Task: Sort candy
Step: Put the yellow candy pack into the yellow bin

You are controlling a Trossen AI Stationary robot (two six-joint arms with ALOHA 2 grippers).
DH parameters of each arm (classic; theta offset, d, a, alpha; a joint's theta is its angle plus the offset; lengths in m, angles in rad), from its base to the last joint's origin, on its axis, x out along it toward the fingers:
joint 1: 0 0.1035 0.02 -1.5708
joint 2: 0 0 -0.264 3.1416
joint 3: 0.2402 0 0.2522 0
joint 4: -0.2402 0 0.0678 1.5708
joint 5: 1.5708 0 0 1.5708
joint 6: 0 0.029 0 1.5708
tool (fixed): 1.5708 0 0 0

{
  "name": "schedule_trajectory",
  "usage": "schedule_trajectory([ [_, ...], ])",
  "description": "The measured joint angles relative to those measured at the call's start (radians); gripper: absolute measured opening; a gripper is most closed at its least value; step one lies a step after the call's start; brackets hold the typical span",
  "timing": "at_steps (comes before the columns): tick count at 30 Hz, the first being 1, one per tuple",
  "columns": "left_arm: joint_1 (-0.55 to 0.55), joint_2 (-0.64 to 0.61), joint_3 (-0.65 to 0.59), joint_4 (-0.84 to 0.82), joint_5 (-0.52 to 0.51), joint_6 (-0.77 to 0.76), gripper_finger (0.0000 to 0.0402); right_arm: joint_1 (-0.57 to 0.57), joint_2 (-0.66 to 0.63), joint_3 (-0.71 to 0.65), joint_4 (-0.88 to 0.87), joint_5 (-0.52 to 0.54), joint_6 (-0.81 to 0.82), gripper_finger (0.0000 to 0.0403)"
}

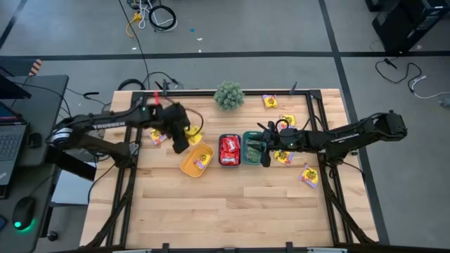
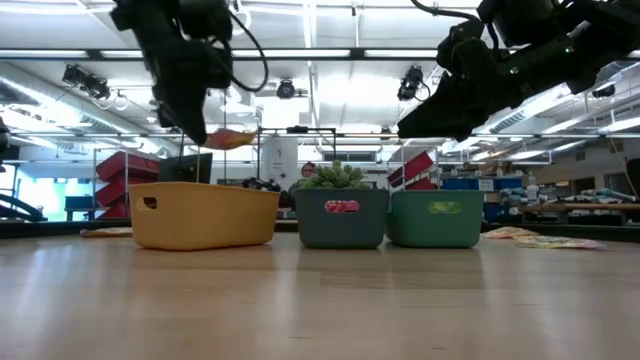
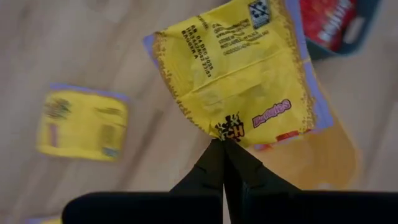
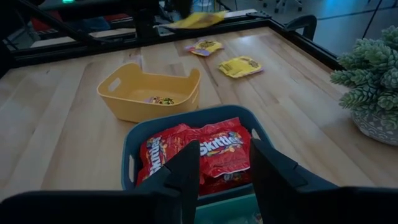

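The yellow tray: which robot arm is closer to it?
Left. The left gripper holds a yellow candy packet just beside the yellow tray; the right gripper is over the green tray, two trays away.

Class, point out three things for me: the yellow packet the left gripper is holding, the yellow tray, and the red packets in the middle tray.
yellow packet [image 3: 239, 87], left wrist view, middle of its printed face.
yellow tray [image 4: 134, 102], right wrist view, its near wall.
red packets [image 4: 217, 149], right wrist view, top packet's printed face.
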Motion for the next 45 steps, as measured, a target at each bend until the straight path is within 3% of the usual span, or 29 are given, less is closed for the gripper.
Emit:
schedule_trajectory([
  [10,-0.285,-0.040,-0.092,0.076,-0.053,-0.272,0.0000,0.000,0.000,0.000,0.000,0.000,0.000,0.0125],
  [15,-0.356,-0.034,-0.139,0.137,-0.100,-0.405,0.0000,0.000,0.000,0.000,0.001,0.000,0.000,0.0124],
  [23,-0.373,0.010,-0.205,0.214,-0.125,-0.499,0.0000,0.000,0.000,0.000,0.001,0.000,0.011,0.0124],
  [33,-0.373,0.112,-0.234,0.300,-0.125,-0.479,0.0004,0.000,0.000,0.000,-0.003,0.000,0.015,0.0125],
  [45,-0.373,0.130,-0.206,0.300,-0.097,-0.418,0.0109,0.000,0.000,0.000,-0.005,0.000,0.016,0.0128],
])
